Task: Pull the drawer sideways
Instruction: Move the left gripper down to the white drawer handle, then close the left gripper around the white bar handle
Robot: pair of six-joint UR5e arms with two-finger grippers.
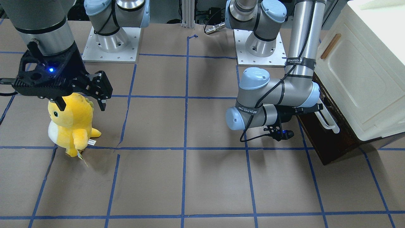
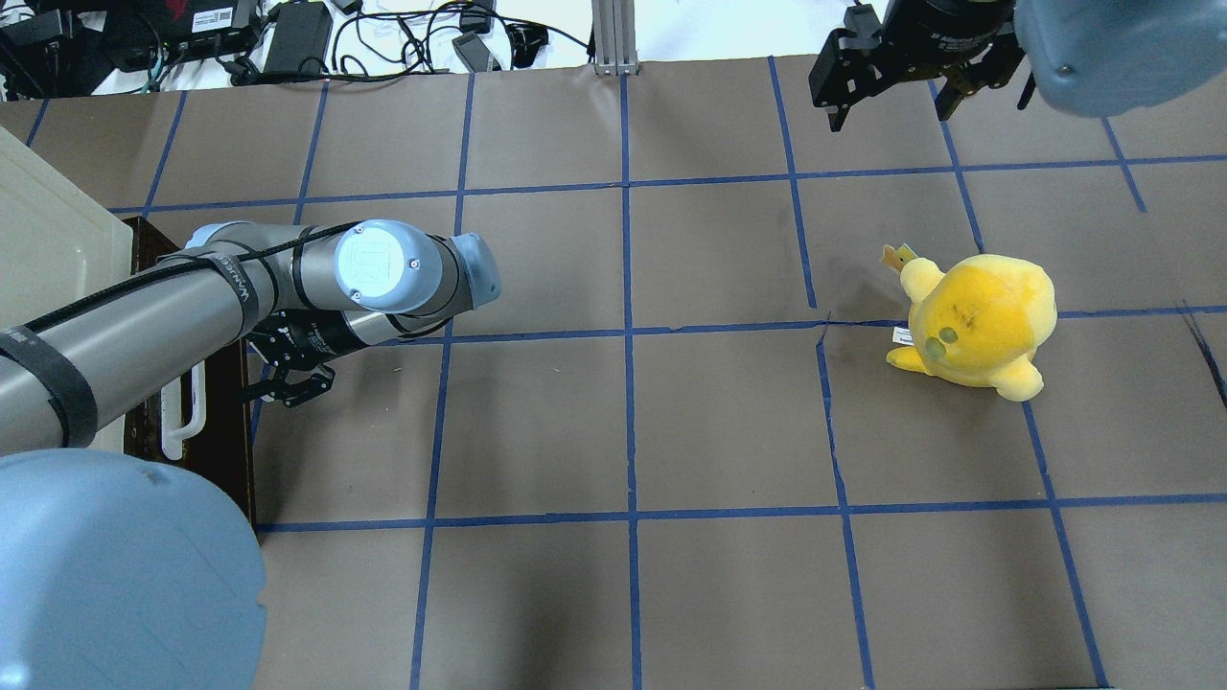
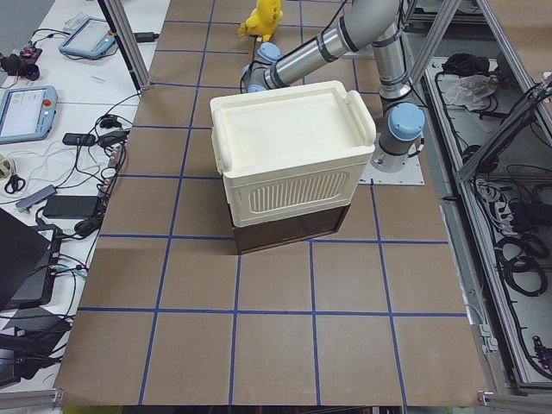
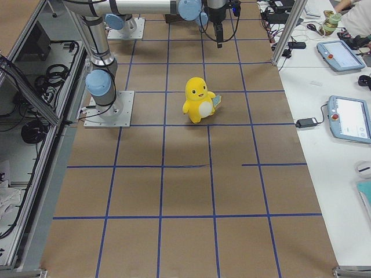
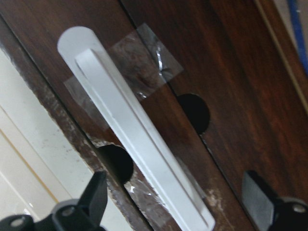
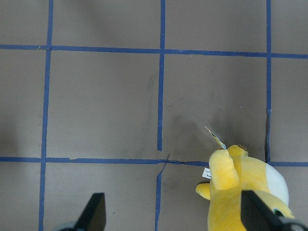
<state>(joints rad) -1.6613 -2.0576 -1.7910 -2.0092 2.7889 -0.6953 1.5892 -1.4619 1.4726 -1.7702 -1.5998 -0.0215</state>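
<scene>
The dark brown drawer [image 1: 333,144] sits under a cream-white cabinet [image 1: 357,79], with its long white bar handle [image 1: 329,122] on the front. In the left wrist view the handle [image 5: 144,149] runs diagonally across the drawer front [image 5: 226,82]. My left gripper [image 5: 175,202] is open, a finger on each side of the handle's lower end without closing on it. In the front-facing view these fingers are visible at the handle. My right gripper [image 1: 80,103] is open and empty, hovering above the table far from the drawer; it also shows in the overhead view [image 2: 887,101].
A yellow plush toy [image 1: 71,123] stands on the brown, blue-taped table just below my right gripper, also seen in the overhead view [image 2: 978,321]. The cabinet has a door with a small wooden handle [image 1: 330,46]. Cables and devices lie beyond the table's far edge [image 2: 288,38].
</scene>
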